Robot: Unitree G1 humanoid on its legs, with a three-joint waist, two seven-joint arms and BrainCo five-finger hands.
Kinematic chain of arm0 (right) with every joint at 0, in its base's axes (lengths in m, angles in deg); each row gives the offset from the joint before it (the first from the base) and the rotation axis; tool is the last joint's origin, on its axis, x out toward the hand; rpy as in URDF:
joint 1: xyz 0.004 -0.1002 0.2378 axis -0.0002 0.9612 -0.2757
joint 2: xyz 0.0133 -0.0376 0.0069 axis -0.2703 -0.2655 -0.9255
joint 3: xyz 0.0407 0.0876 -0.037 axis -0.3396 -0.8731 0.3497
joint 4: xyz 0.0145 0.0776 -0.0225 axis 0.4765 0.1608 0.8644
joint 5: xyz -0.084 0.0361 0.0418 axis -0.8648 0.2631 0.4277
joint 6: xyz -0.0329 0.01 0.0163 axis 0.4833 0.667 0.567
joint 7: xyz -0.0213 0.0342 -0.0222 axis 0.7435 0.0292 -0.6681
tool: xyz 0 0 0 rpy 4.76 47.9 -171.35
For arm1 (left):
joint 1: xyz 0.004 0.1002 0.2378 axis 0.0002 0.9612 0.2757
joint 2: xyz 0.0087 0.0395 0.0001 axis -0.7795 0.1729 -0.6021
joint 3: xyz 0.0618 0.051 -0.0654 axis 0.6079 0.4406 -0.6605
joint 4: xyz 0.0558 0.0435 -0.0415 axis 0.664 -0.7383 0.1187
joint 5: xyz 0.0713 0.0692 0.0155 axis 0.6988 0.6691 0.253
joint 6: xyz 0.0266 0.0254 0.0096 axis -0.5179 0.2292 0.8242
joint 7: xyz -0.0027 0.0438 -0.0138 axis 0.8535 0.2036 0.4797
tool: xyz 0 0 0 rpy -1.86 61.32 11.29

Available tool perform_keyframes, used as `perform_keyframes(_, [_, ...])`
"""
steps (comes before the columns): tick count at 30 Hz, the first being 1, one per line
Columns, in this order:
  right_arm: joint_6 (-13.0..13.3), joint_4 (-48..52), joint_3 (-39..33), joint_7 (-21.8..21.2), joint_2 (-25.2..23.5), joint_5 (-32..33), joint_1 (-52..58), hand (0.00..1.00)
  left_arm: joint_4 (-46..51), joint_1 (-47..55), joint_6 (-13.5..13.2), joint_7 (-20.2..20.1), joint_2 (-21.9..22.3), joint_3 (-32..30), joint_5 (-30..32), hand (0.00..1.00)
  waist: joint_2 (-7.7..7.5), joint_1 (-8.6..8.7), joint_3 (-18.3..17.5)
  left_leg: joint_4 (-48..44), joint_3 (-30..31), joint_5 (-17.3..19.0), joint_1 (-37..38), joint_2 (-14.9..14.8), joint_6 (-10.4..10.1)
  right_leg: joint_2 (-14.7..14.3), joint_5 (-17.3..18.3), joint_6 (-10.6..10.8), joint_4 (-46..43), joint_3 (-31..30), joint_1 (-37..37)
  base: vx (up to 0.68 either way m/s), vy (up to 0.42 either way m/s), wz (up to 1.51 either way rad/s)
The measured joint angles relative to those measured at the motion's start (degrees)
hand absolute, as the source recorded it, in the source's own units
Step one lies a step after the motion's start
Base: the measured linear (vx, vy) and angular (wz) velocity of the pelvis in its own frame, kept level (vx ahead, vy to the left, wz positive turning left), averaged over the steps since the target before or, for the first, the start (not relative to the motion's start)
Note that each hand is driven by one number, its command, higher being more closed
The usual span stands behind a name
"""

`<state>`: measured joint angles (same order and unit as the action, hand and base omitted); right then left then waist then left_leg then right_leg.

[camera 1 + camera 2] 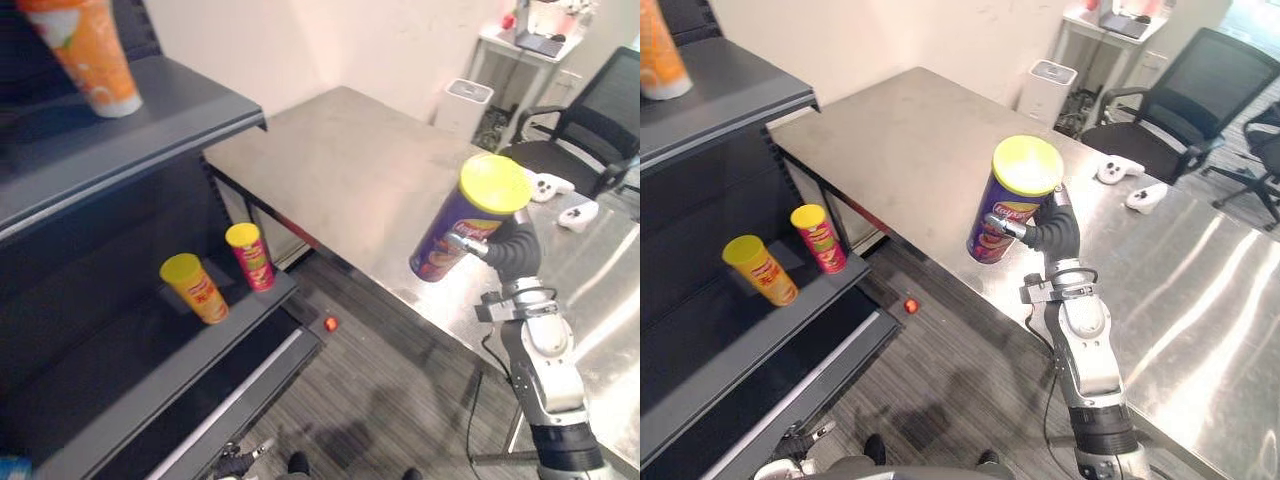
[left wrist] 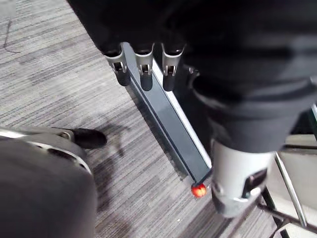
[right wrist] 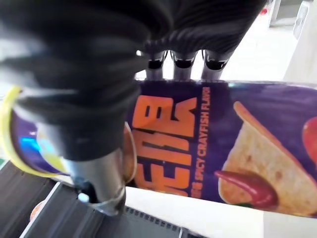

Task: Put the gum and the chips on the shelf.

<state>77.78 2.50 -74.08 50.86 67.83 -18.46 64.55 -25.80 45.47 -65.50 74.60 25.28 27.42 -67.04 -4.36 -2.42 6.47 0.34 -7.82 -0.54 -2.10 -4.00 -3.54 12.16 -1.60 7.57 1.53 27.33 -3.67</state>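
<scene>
The right hand (image 1: 1052, 232) grips the tilted purple chips can (image 1: 1002, 205), fingers curled around it. The left hand (image 2: 145, 74) has its fingers straight.

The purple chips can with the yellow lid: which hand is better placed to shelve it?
Right. The right hand curls its fingers round the purple yellow-lidded chips can, held tilted, apart from the dark grey shelf. The left hand hangs open and empty near the grey floor.

Office-lab: shelf (image 1: 150, 130), steel table (image 1: 370, 180), swivel chair (image 1: 590, 130)
</scene>
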Motion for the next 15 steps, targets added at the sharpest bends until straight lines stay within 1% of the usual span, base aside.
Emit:
perform_keyframes(1, [0.1,-0.1,0.7,0.0,0.0,0.2,-0.7,1.0,0.0,0.0,0.0,0.1,0.2,0.1,0.0,0.0,0.9,-0.32,0.0,-0.4,2.3,-0.7,-1.6,0.0,-0.1,-0.2,0.2,-0.3,0.0,2.2,0.0,-0.09,-0.058,0.85])
perform_keyframes(2, [0.1,-0.1,0.8,0.1,0.0,0.3,-1.1,1.0,0.2,0.0,0.0,0.2,0.5,0.0,0.0,0.0,1.45,-0.51,0.1,-0.5,3.5,-1.1,-2.4,0.0,-0.2,-0.4,0.4,-0.4,-0.2,3.6,-0.1,-0.09,-0.055,1.01])
perform_keyframes(3, [0.1,-0.1,0.9,0.2,0.1,0.6,-1.8,1.0,0.3,0.0,0.0,0.4,1.3,-0.1,0.0,0.0,2.57,-0.85,0.6,-0.2,5.3,-2.1,-3.4,0.0,-0.4,-0.5,0.9,-0.4,-0.9,6.2,-0.3,-0.1,-0.046,1.07])
perform_keyframes(4, [0.2,-0.1,0.7,0.4,0.2,0.6,-2.1,1.0,0.3,0.2,0.0,0.6,2.1,-0.5,0.0,0.0,3.82,-1.16,1.0,1.5,6.4,-2.8,-3.6,-0.2,-0.2,-0.6,1.9,-0.6,-2.0,8.8,-0.5,-0.1,-0.041,1.09])
perform_keyframes(5, [0.1,-0.2,0.6,0.6,0.2,0.6,-2.1,1.0,0.3,0.5,0.1,0.6,2.3,-0.9,-0.1,0.0,4.59,-1.45,0.9,2.7,5.4,-2.7,-3.9,-0.7,0.2,-0.8,2.0,-0.7,-2.5,10.2,-0.6,-0.1,-0.041,1.13])
perform_keyframes(6, [0.1,-0.1,0.4,0.9,0.3,0.6,-2.1,1.0,0.1,1.0,0.1,0.7,2.7,-1.2,-0.5,0.0,5.18,-1.6,0.8,3.7,-0.8,-1.3,-4.1,-2.0,3.5,-0.9,2.0,-0.7,-1.9,13.5,-1.5,-0.06,-0.038,1.22])
perform_keyframes(7, [0.2,-0.1,-0.2,1.0,0.4,0.6,-2.1,1.0,-0.1,1.0,0.3,0.9,2.6,-1.2,-0.6,0.0,5.09,-1.27,0.6,3.4,-6.9,0.3,-4.8,-2.9,8.6,-1.1,1.6,-0.7,-0.3,16.4,-2.4,-0.08,-0.04,1.91])
perform_keyframes(8, [0.2,0.0,-2.5,1.3,0.4,0.5,-2.1,1.0,-0.2,0.5,0.6,1.0,2.3,-1.3,-0.6,0.0,4.64,-0.83,0.3,2.7,-19.3,3.4,-5.9,-4.4,15.4,-1.9,0.2,-0.8,3.9,21.5,-3.8,-0.06,-0.02,1.7])
perform_keyframes(9, [0.2,0.0,-3.6,1.4,0.5,0.5,-2.4,1.0,-0.3,0.1,0.6,1.0,2.2,-1.5,-0.6,0.0,4.5,-0.86,0.4,1.5,-24.6,3.4,-6.2,-5.5,15.4,-1.7,0.1,-0.8,4.5,23.1,-4.0,-0.07,0.002,1.45])
perform_keyframes(10, [0.2,-0.1,-4.8,1.6,0.5,0.3,-2.5,1.0,-0.6,0.0,0.6,1.0,2.4,-1.8,-0.6,0.0,5.01,-0.87,0.4,-0.1,-28.8,2.5,-6.8,-7.0,14.6,-1.5,0.2,-0.9,4.2,24.8,-4.1,-0.01,0.095,0.96])
perform_keyframes(11, [0.3,-0.1,-6.7,2.3,0.7,0.0,-2.3,1.0,-1.1,0.7,0.7,1.0,3.0,-1.8,-0.6,0.0,6.72,-0.88,0.0,-3.4,-32.1,-3.0,-6.4,-7.6,12.2,-1.6,1.2,-0.6,2.6,26.8,-4.5,0.07,0.18,0.95])
perform_keyframes(12, [0.5,0.1,-7.8,3.1,1.1,-0.1,-2.0,1.0,-1.2,2.2,0.9,1.0,4.3,-1.8,-0.6,0.0,8.09,-0.68,-0.7,-1.7,-31.5,-5.3,-5.1,-6.7,8.7,-1.9,1.7,-0.3,1.4,27.9,-4.7,0.08,0.228,1.0])
perform_keyframes(13, [0.8,0.1,-9.3,3.4,0.5,-0.1,-1.3,1.0,-1.3,2.7,0.9,1.0,4.5,-2.0,-0.6,0.0,8.26,-0.93,-0.7,-0.2,-30.1,-6.7,-5.0,-5.9,7.0,-1.4,2.2,-0.2,0.2,29.3,-4.8,0.05,0.164,0.68])
perform_keyframes(15, [0.8,0.1,-10.1,3.3,0.1,-0.1,-1.0,1.0,-1.3,3.3,0.9,0.9,4.5,-2.4,-0.5,0.0,8.26,-0.93,-0.9,1.1,-29.0,-7.3,-5.0,-5.1,6.2,-0.8,2.5,0.3,-0.8,30.3,-5.1,0.0,0.106,0.46])
